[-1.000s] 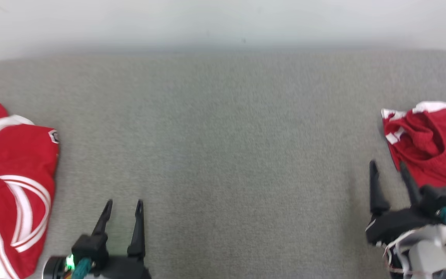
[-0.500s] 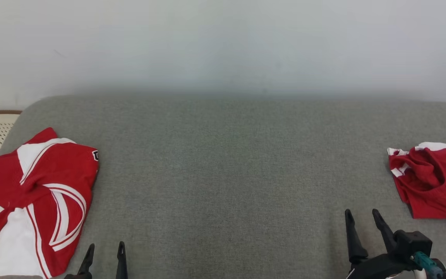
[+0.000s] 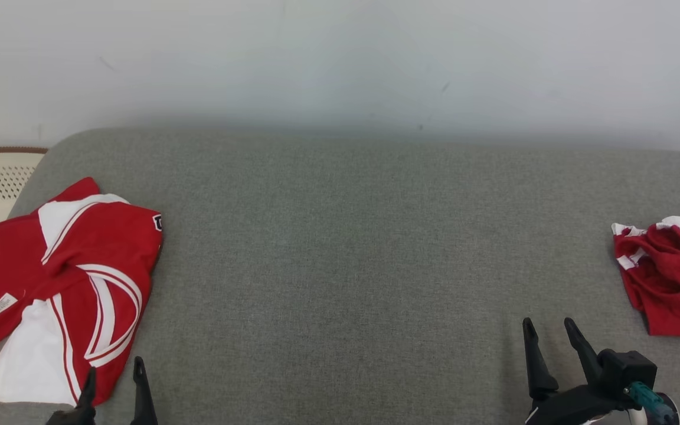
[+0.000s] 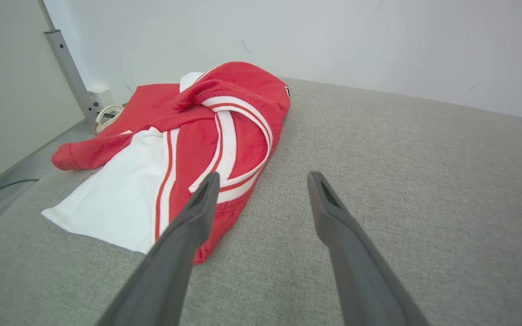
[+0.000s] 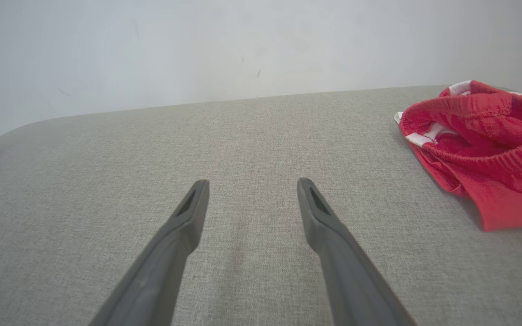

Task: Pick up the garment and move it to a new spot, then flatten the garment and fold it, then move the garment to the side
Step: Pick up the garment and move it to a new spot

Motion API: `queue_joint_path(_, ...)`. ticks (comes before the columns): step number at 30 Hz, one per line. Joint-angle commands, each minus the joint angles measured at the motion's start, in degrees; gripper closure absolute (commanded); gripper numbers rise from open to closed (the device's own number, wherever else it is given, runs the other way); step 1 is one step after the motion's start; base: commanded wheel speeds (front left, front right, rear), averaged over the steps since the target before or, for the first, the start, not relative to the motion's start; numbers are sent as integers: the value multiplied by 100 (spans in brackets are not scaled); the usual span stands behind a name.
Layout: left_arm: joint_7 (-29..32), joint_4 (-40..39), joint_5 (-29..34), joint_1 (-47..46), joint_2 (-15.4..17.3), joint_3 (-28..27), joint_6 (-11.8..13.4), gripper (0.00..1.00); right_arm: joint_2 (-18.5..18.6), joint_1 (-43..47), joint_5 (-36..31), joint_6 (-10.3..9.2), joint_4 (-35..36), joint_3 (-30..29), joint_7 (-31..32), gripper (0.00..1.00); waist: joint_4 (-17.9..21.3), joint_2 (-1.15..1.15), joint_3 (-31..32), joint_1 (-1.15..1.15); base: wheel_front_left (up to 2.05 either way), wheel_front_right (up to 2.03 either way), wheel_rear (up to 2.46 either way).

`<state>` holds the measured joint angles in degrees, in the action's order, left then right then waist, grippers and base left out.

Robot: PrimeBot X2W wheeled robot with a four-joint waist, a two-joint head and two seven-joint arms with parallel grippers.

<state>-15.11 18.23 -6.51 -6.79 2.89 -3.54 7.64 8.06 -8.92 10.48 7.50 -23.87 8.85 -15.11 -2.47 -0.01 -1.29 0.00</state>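
Checking which arm had the reach: the crumpled red garment [image 3: 670, 277] lay at the far right of the grey surface [image 3: 346, 265], ahead and to the right of the right gripper [image 3: 546, 323], bunched with no clear long axis, while the red-and-white jersey [image 3: 80, 265] lay lengthwise just beside the left gripper [image 3: 114, 367]. Both sets of jaws stood spread and empty. Compared with a second earlier, the head camera had tilted up, and the right gripper's gap to that garment had widened from near-touching to clearly apart.

Plain room: grey fabric surface [image 3: 340, 265], bare wall [image 3: 340, 59].
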Motion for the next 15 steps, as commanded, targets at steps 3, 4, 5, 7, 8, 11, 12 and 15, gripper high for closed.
queue_joint_path(3, -7, 90, 108, -210, 13, -173, -18, 0, 44, -146, 41, -2, 11, 42, -4, 0, -135, 1, -268, 0, 0, 0, 0)
queue_joint_path(4, -7, 121, 124, -294, 59, -252, -39, 0, 58, -169, 49, -2, 14, 61, -5, 0, -156, 1, -335, 0, 0, 0, 0)
queue_joint_path(5, -7, 238, 135, -469, 119, -332, -111, 0, 90, -237, 70, -2, 37, 63, -4, 0, -200, 1, -473, 0, 0, 0, 0)
queue_joint_path(7, -7, 431, 139, -676, 139, -385, -211, 0, 116, -315, 102, -2, 43, 62, -4, 0, -237, 1, -613, 0, 0, 0, 0)
queue_joint_path(8, -7, 535, 115, -793, 191, -434, -264, 0, 132, -352, 117, -2, 41, 68, -5, 0, -249, 1, -685, 0, 0, 0, 0)
queue_joint_path(11, -7, 852, 97, -1075, 243, -512, -424, 0, 202, -448, 147, -2, 40, 105, -4, 0, -260, 1, -847, 0, 0, 0, 0)
queue_joint_path(12, -7, 968, 83, -1148, 240, -537, -463, 0, 231, -475, 161, -2, 48, 111, -4, 0, -253, 1, -885, 0, 0, 0, 0)
queue_joint_path(15, -7, 1241, 17, -1348, 231, -681, -527, 0, 281, -571, 176, -2, 59, 126, -5, 0, -194, 1, -999, 0, 0, 0, 0)
